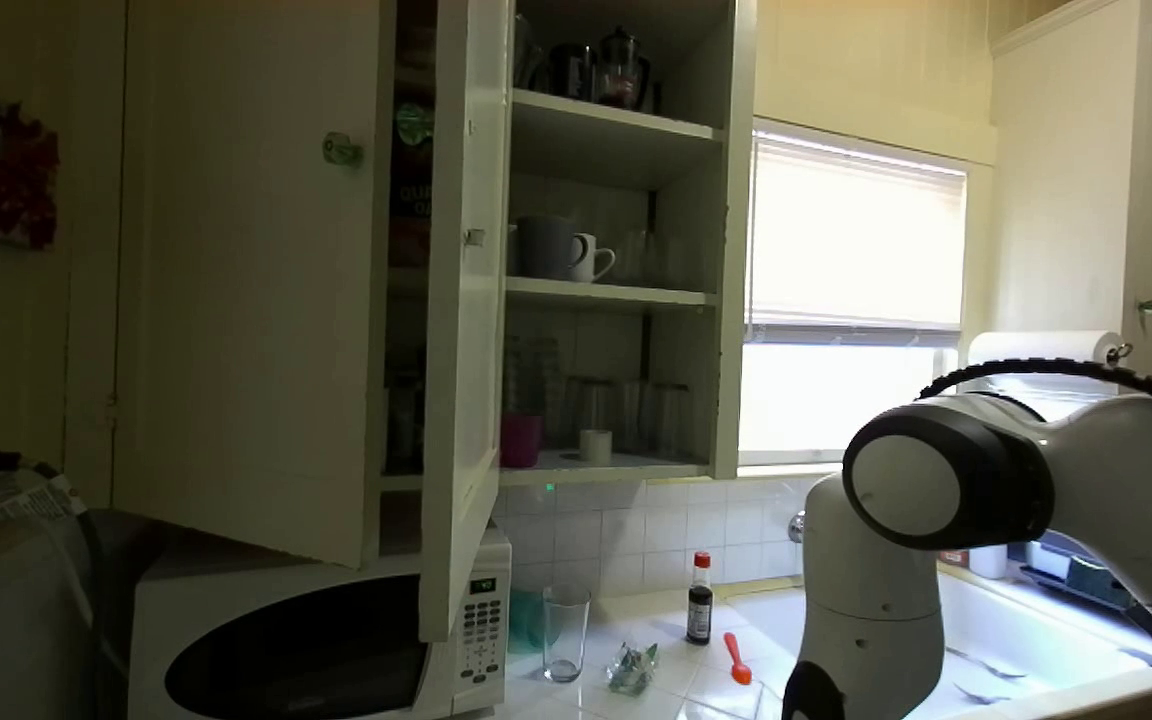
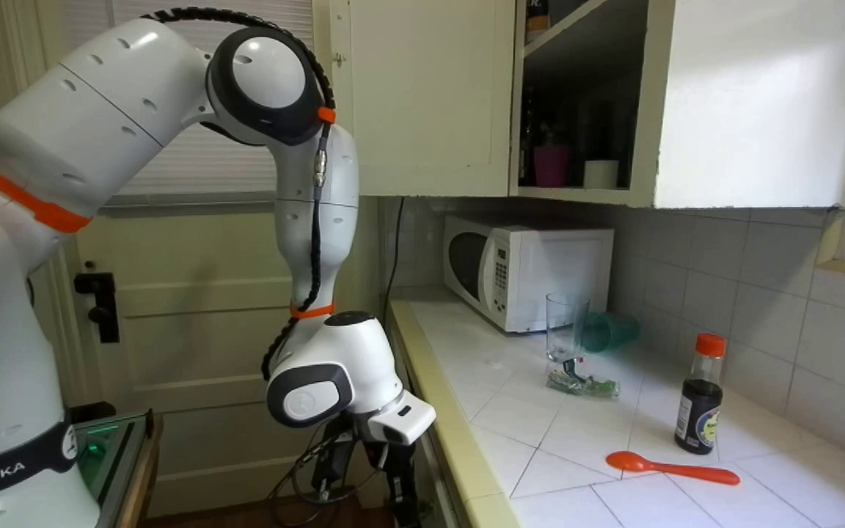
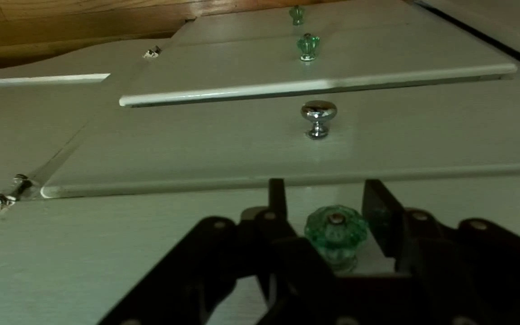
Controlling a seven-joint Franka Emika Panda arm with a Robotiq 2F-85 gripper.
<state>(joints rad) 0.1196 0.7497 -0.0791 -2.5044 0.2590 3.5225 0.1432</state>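
Observation:
In the wrist view my gripper (image 3: pixel 323 194) is open. A green faceted glass knob (image 3: pixel 336 234) on a pale drawer front appears between its two fingers. The knob shows close to the right finger; I cannot tell whether they touch. A silver round knob (image 3: pixel 318 117) is on the neighbouring drawer front. Two more green knobs, a nearer one (image 3: pixel 308 46) and a farther one (image 3: pixel 297 15), show beyond it. In an exterior view the gripper (image 2: pixel 371 469) hangs low beside the counter's front edge (image 2: pixel 459 425), its fingertips partly hidden. The gripper is out of view in the remaining exterior view.
On the tiled counter stand a red-capped bottle (image 2: pixel 700 411), an orange spoon (image 2: pixel 672 468), a clear glass (image 2: pixel 566 326), a crumpled clear wrapper (image 2: pixel 582 383), a green cup (image 2: pixel 609 331) and a microwave (image 2: pixel 554 271). An open cabinet door (image 1: pixel 461 330) hangs above. A sink (image 1: pixel 1066 640) adjoins.

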